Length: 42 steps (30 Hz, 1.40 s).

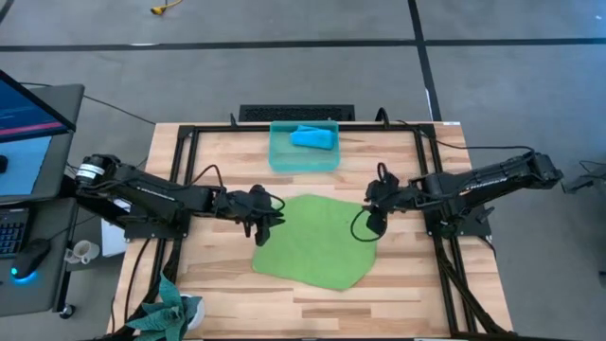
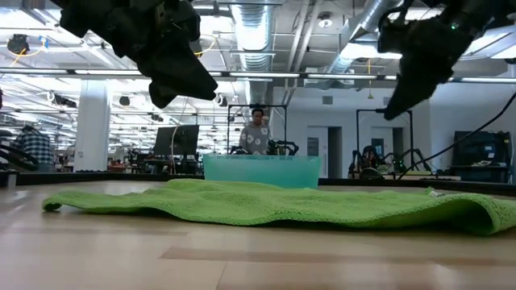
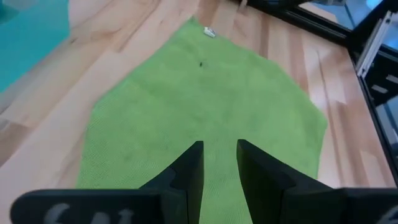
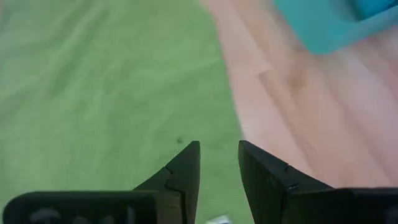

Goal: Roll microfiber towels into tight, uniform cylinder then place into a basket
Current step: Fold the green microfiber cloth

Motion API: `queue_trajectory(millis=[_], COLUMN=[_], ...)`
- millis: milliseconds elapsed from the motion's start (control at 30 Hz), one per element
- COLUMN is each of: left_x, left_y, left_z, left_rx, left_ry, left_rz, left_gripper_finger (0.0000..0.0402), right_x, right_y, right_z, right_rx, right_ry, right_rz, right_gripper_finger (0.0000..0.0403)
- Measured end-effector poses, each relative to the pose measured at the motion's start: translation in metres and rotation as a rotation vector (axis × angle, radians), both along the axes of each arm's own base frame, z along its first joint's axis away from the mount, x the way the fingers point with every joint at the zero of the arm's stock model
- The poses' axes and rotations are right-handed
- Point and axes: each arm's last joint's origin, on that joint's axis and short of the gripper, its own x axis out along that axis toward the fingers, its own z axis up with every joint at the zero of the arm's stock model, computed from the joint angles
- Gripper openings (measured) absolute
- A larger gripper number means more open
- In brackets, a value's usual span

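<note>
The lime green towel [image 1: 317, 242] lies spread flat on the middle of the wooden table; it also shows in the low view [image 2: 266, 205]. The sky blue towel [image 1: 314, 137] lies bunched inside the teal basket [image 1: 280, 156] at the far edge. My left gripper [image 1: 270, 218] hovers over the green towel's left edge, and its wrist view [image 3: 219, 146] shows its fingers a narrow gap apart and empty. My right gripper [image 1: 372, 220] hovers over the towel's right edge, also narrowly open and empty in its wrist view [image 4: 219, 146]. The low view shows both grippers well above the cloth.
Black frame rails [image 1: 185, 189] run along the table's left, right and far sides. A black keyboard-like bar [image 1: 296, 113] lies behind the basket. A plant [image 1: 166, 313] stands at the near left corner. A side desk with a screen [image 1: 28, 114] stands left of the table. A person [image 2: 256, 133] stands far behind.
</note>
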Motion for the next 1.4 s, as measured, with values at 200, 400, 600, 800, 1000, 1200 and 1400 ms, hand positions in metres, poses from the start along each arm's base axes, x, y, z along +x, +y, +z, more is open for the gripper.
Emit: queue_trajectory(millis=[200,400,600,800,1000,1200,1400], left_x=[0.0,-0.003,-0.007,-0.011,-0.011,-0.011,-0.011], left_y=[0.003,0.003,0.004,0.005,0.005,0.005,0.005], left_z=[0.0,-0.005,-0.011,-0.014,-0.014,-0.014,-0.015], left_rx=[-0.007,0.0,-0.053,-0.051,-0.05,-0.049,-0.049], left_ry=[0.002,0.053,0.121,0.168,0.17,0.173,0.174], left_rz=[0.059,0.07,0.136,0.144,0.144,0.143,0.142], left_gripper_finger=[0.0091,0.013,0.0181,0.0199,0.0199,0.0198,0.0198], right_x=[-0.008,-0.02,-0.033,-0.037,-0.036,-0.033,-0.032], right_y=[0.018,0.026,0.027,0.025,0.019,0.006,-0.001], right_z=[-0.019,-0.038,-0.06,-0.073,-0.073,-0.072,-0.072], right_rx=[0.056,0.085,0.098,0.097,0.044,0.013,0.013], right_ry=[0.028,0.048,0.062,0.103,0.078,0.064,0.063], right_rz=[-0.012,-0.134,-0.28,-0.33,-0.367,-0.452,-0.499], right_gripper_finger=[0.0131,0.0131,0.0131,0.0131,0.0131,0.0131,0.0131])
